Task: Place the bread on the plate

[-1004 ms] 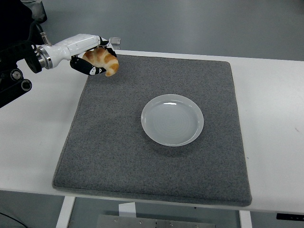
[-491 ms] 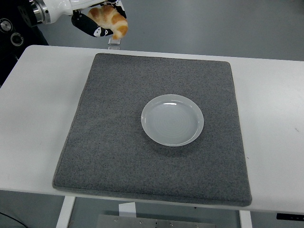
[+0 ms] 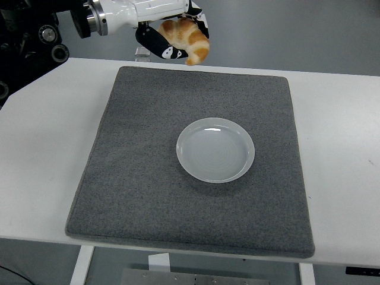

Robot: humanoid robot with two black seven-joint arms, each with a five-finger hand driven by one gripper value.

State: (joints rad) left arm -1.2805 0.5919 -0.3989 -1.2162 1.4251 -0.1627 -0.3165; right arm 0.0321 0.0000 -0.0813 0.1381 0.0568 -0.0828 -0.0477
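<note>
**Bread held aloft past the far edge of the mat; plate empty**

We log the left hand at the top of the head view, reaching in from the upper left on a white forearm with a metal wrist ring. Its black fingers are curled around the bread, clamped on it from below and behind. The bread is a golden-brown, croissant-shaped piece, its tapered end pointing down and to the right, clear of the hand. From this angle we judge it to be held in the air above the table's far edge, though height is hard to read from a single high view.

Just below and to the left of the hand, a small metal-looking bracket sits at the table's back edge; we cannot make out what it is.

Moving outward: a dark grey felt mat covers most of the white table, roughly square, its far edge running just beneath the held bread. On the mat, a little right of centre, lies a round pale plate, shallow and glossy, with nothing on it. Bread and plate are well apart, the plate lying nearer to us and to the right of the hand.

Black arm hardware fills the upper left corner. The right arm does not show.
</note>
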